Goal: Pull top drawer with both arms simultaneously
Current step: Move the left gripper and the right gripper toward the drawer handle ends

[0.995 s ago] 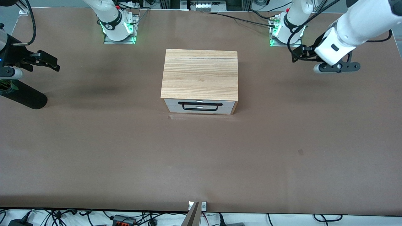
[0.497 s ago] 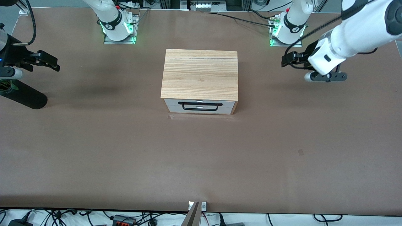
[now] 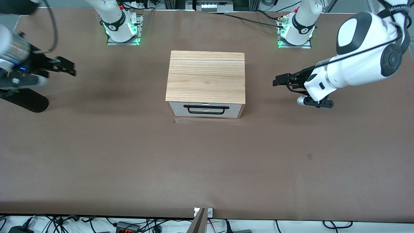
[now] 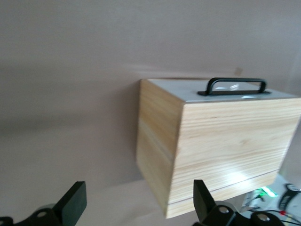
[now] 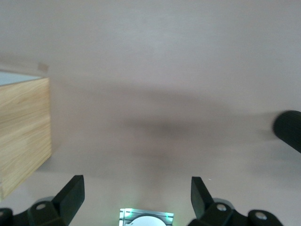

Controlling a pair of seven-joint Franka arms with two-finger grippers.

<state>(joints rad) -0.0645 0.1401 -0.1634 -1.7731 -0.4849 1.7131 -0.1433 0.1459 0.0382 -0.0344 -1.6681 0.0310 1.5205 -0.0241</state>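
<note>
Moved in since earlier: left gripper (image 3: 278, 81) at cabinet's (image 3: 205, 77) 3 o'clock, right gripper (image 3: 68, 68) at 9; jaws apart; top drawer (image 3: 207, 107) shut.

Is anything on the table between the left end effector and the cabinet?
No. In the front view only bare brown table lies between the left end effector, open, and the cabinet; the left wrist view agrees.

A brown counter (image 3: 129, 155) carries a light-wood cabinet (image 3: 206, 77) at its middle. A small scrap of clear tape (image 3: 175, 120) lies on the counter just off the cabinet's corner, at about seven o'clock from it. A small dark mark (image 3: 309, 157) shows at four o'clock from the cabinet, well apart. Cables (image 3: 129, 225) run along the counter's six-o'clock edge.
</note>
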